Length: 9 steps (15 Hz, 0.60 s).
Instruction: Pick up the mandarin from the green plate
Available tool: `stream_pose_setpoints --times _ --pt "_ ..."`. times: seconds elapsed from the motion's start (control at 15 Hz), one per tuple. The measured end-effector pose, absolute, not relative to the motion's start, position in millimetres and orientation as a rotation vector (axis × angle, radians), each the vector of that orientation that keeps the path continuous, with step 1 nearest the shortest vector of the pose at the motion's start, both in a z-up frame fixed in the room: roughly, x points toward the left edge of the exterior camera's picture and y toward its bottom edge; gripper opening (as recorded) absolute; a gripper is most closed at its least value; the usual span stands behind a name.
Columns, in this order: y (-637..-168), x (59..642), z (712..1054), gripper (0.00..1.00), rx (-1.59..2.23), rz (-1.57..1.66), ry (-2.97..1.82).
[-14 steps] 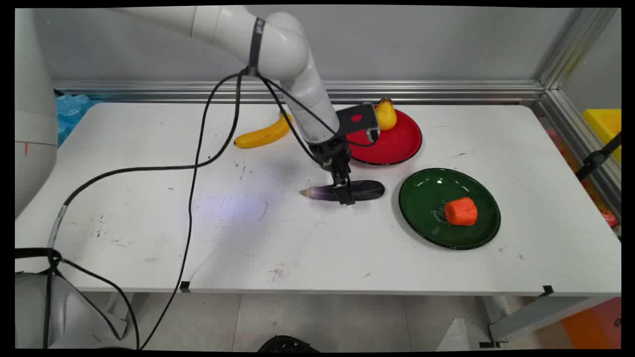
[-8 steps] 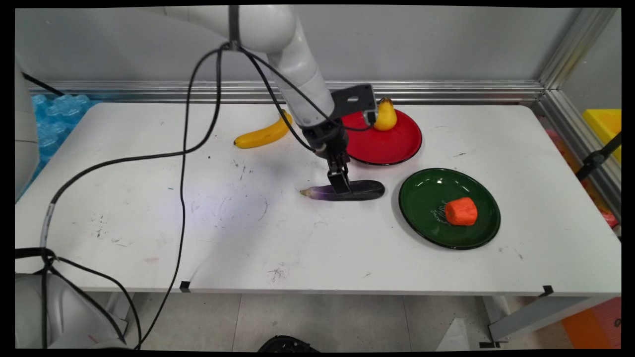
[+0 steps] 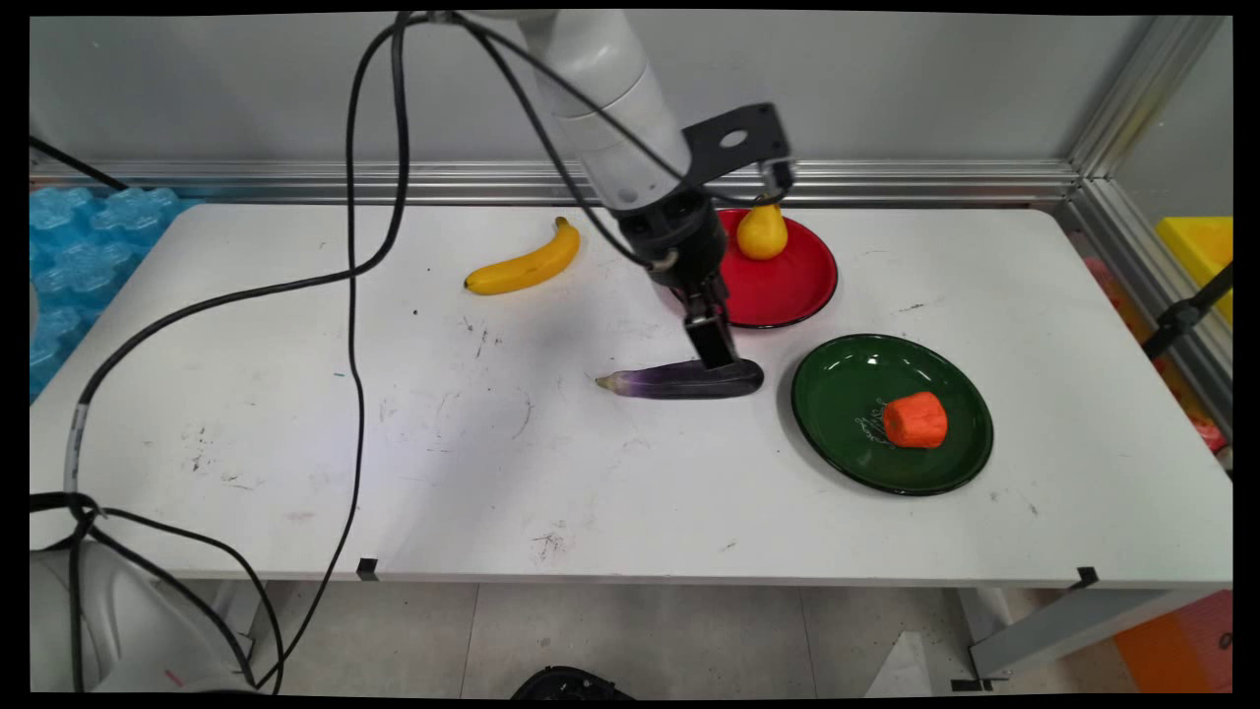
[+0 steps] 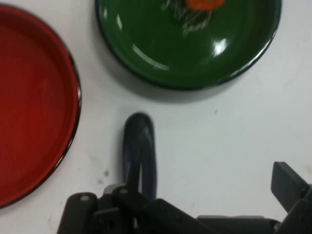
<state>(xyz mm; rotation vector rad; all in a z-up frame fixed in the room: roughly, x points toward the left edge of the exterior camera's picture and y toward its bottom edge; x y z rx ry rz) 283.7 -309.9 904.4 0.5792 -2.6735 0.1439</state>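
A dark purple eggplant [image 3: 684, 379] lies on the white table [image 3: 492, 473], its thick end toward the green plate [image 3: 847, 394]. My gripper [image 3: 724, 356] hangs well above that thick end, tilted, with nothing held. In the hand view the eggplant [image 4: 139, 151] runs up from beside the left finger [image 4: 80, 207], and the gripper [image 4: 185, 195] is open. An orange carrot piece [image 3: 915, 418] sits on the green plate [image 4: 146, 53]. Behind the gripper is a red plate [image 3: 787, 286] with a yellow pear [image 3: 762, 231] on it; the red plate [image 4: 29, 112] is also in the hand view.
A yellow banana [image 3: 524, 261] lies at the back, left of the arm. Black cables [image 3: 354, 295] hang over the table's left half. Blue plastic packing [image 3: 69, 236] sits beyond the left edge. An aluminium rail [image 3: 886, 182] runs along the wall.
The gripper has risen off the eggplant's middle and shifted right toward its thick end. The eggplant has stayed in place on the table.
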Motion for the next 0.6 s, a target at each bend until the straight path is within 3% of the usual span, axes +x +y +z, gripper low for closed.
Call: stream_pose_setpoints --times 0.27,0.6 --pt "-309.7 246.5 919.3 1.0 0.617 0.163 -2.62" --pt "-328.7 188.3 909.6 1.0 0.638 0.186 -2.552"
